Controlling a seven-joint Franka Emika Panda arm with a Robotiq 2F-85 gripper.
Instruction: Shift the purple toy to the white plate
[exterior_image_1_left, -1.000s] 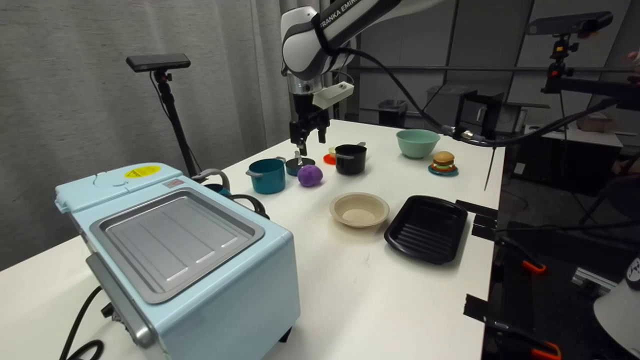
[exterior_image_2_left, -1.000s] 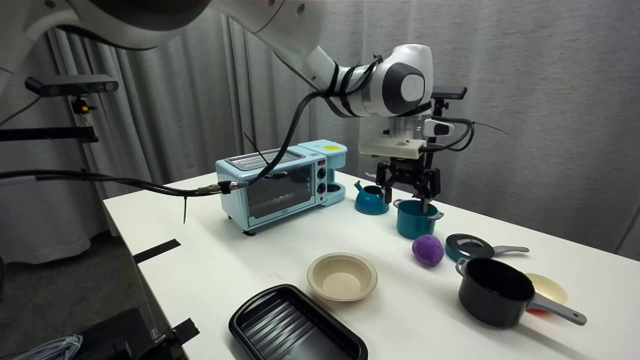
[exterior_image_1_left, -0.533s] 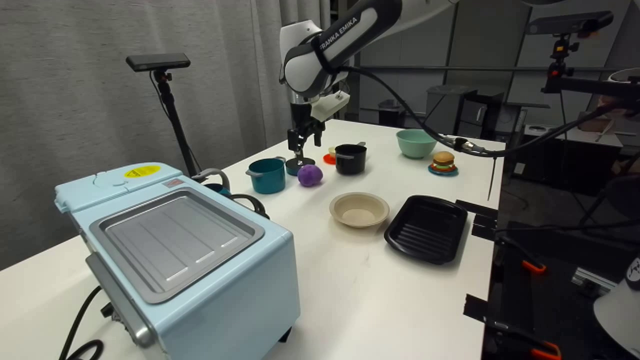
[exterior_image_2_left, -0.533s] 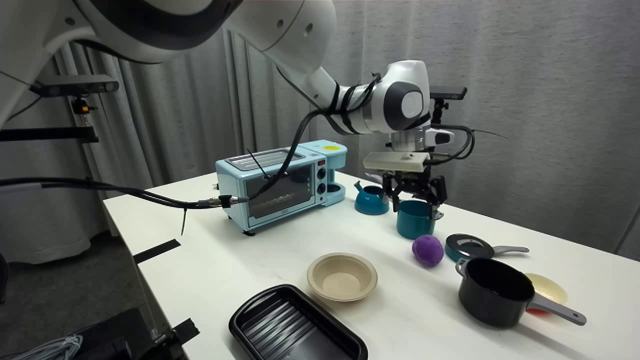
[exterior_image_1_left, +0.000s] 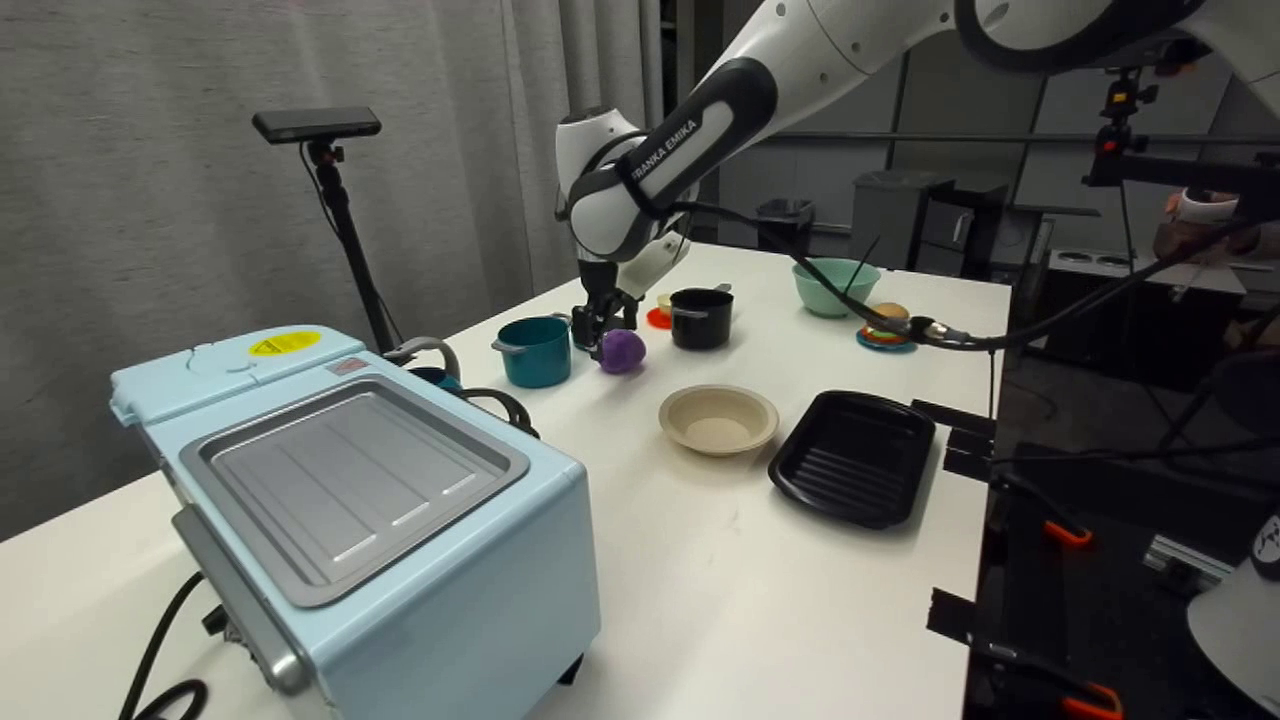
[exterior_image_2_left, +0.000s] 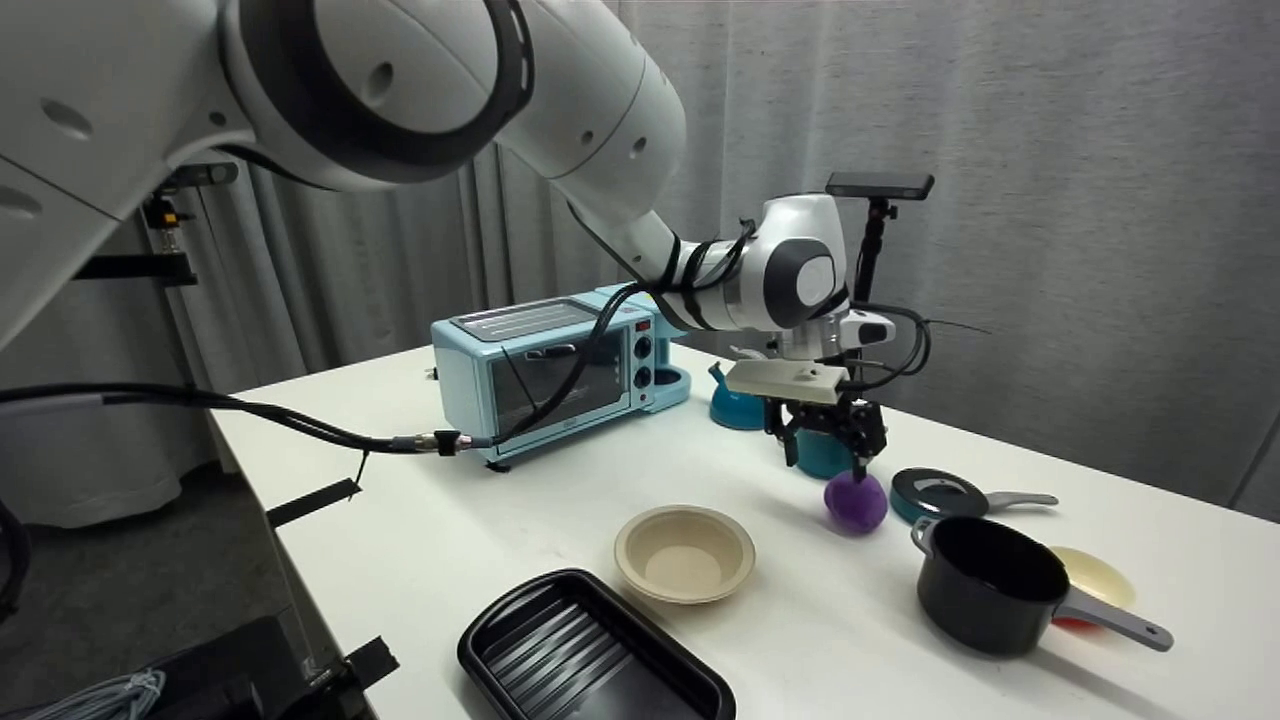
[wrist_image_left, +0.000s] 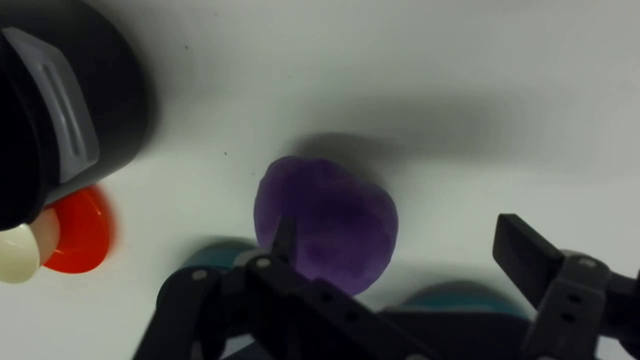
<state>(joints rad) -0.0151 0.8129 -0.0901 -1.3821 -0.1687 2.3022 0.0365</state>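
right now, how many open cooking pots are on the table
2: in an exterior view, teal pot left of the purple toy, black pot right of it. Others may be hidden.

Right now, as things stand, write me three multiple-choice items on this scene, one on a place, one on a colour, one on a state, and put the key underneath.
1. Where is the rounded deep-purple toy?
A) in the black ridged tray
B) on the white tabletop
C) inside the teal two-handled pot

2. What colour is the boxy countertop oven?
A) red
B) black
C) light blue

3. How does the black two-fingered end effector stand?
A) open
B) shut on the toy
C) shut on nothing

Key:
1. B: both exterior views show the toy resting directly on that surface.
2. C: its light-blue shell shows in both exterior views.
3. A: the wrist view shows its fingers set well apart.
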